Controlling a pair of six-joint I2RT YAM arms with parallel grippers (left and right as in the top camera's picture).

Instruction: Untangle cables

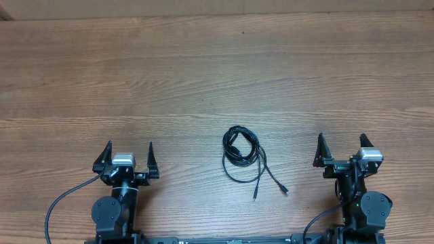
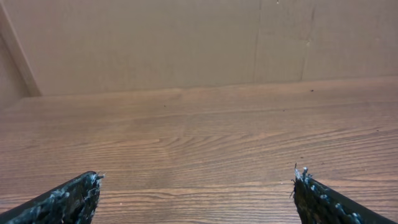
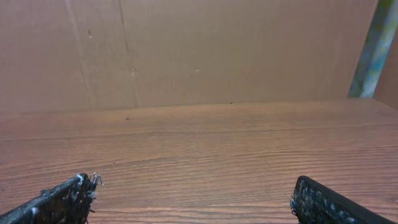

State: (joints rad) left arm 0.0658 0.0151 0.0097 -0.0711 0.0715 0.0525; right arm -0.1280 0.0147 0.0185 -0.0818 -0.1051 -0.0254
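You have nothing done yet, as far as the pictures show; the cables [image 1: 241,152] lie in one small bundle on the table [image 1: 203,68], with several loops stacked over one another on the far side and two tails running toward the near edge, each ending in a small plug [image 1: 285,192]; the cords are too thin in the overhead view to say how many there are or where they cross.

The bundle sits roughly midway between your two arms, well apart from both. Your left gripper [image 1: 129,148] stands wide open with nothing in it; your right gripper [image 1: 342,141] is the same, spread wide and empty; both wait at the near edge, pointing across the table. Each wrist view shows only bare wood between the fingertips [image 2: 68,199] and a brown panel [image 2: 155,43] beyond; the cables appear in neither.

So I judge the whole job is left: you must bring an arm in over the bundle, take one loop or tail, pin or lift the rest with the other arm, and draw the cords apart until each lies on its own.

As for containers, none is in view; there is no bin, tray or box, and nothing is held in anything.
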